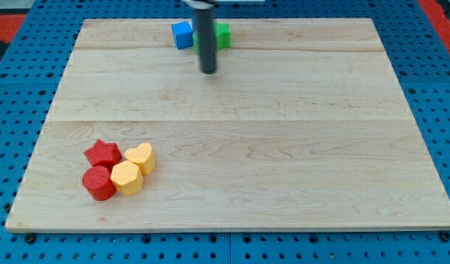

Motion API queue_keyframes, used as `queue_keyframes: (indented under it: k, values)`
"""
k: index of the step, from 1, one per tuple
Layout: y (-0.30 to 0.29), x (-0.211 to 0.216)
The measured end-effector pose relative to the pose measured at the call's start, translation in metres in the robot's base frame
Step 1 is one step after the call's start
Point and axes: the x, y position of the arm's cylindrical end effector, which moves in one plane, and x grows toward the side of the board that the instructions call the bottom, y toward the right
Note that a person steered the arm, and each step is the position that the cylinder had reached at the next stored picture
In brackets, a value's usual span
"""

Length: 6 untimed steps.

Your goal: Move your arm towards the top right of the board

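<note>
**Inspection: rod tip near the bench's top edge, left of centre**

1. Bench. A pale wooden bench (283,147) fills most of the view, lying on a blue perforated base (5,110). A strip of red perforated surface (441,11) shows at the view's top right corner.

2. Arm. The dark rod enters from the view's top edge and hangs upright. My tip (209,72) sits on the bench near its top edge, a little left of the middle. There is no gripper on this arm: the rod ends plainly, so nothing opens or closes, and it has hold of nothing.

3. Blocks near the tip. A blue block (182,34) stands close to the bench's top edge, just to the view's left of the rod. A green block (223,35) stands just to the rod's right, partly hidden behind it; its shape cannot be made out. Both lie above my tip in the view. Whether the rod touches either one cannot be told.

4. Blocks at the lower left. Four blocks are clustered near the bench's bottom left corner, well apart from my tip: a red star (102,152), a red cylinder (98,182), a yellow hexagon-like block (127,177) and a yellow heart (141,157). They appear to be touching one another.

5. Task location. The bench's top right corner lies well to the right of my tip.
</note>
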Motion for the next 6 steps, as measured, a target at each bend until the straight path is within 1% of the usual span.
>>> queue_keyframes:
  k: [1,2,3,6]
  values:
    - [0.078,-0.038]
    - [0.135,-0.114]
    - [0.142,-0.138]
    - [0.139,-0.138]
